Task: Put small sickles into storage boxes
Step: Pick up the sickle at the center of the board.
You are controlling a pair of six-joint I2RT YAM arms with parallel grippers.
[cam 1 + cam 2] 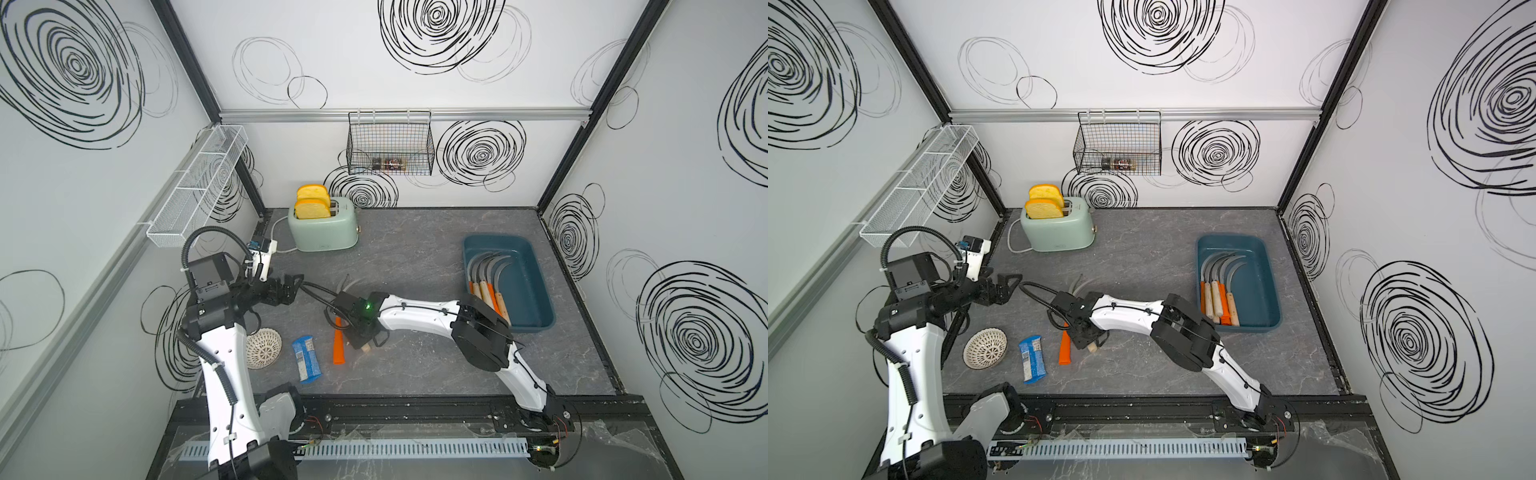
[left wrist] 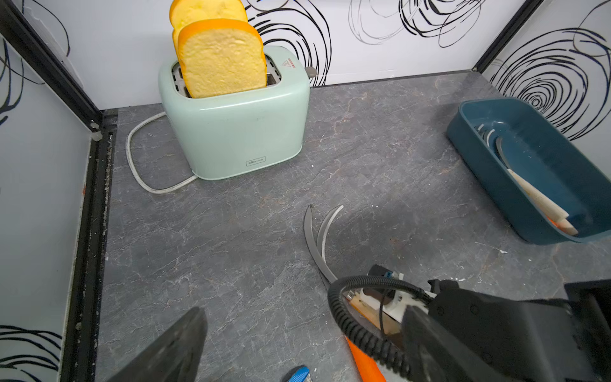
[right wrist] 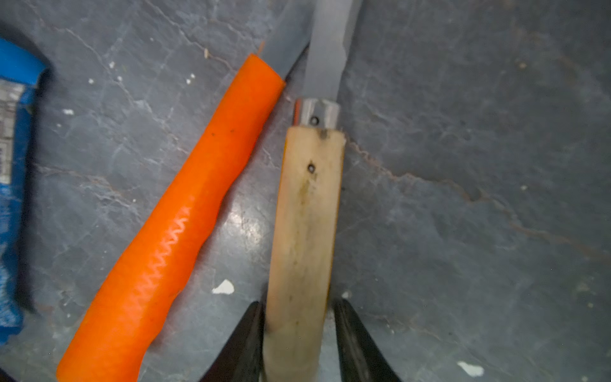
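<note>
Right gripper (image 3: 297, 304): jaws narrowly astride wood-handled sickle (image 3: 307, 215), hugging its handle; firm grip cannot be told.
Orange-handled sickle (image 1: 339, 340): just beside, 9 o'clock.
Storage tub (image 1: 498, 239): 2 o'clock, well apart, holding stored sickles (image 1: 483, 291).
Left gripper (image 1: 296, 286): wide open, empty, 10 o'clock.

Here we have a grey marbled table (image 1: 415, 249), and at its back left a mint-green toaster (image 1: 322, 230) stands upright, with two yellow bread slices (image 1: 312, 210) poking out of its slots. A white cord (image 2: 139, 172) loops from the toaster's side across the table. Up on the left wall we see a white mesh rack (image 1: 195, 187), split into three compartments. On the back wall hangs a black wire basket (image 1: 390, 141), and we spot small jars (image 1: 388, 163) lying on its bottom. Front left, a white openwork bowl (image 1: 264, 348) sits on the table, and just beside it a blue snack packet (image 1: 306, 358) lies flat. Black swirls cover the white walls (image 1: 685, 124).
</note>
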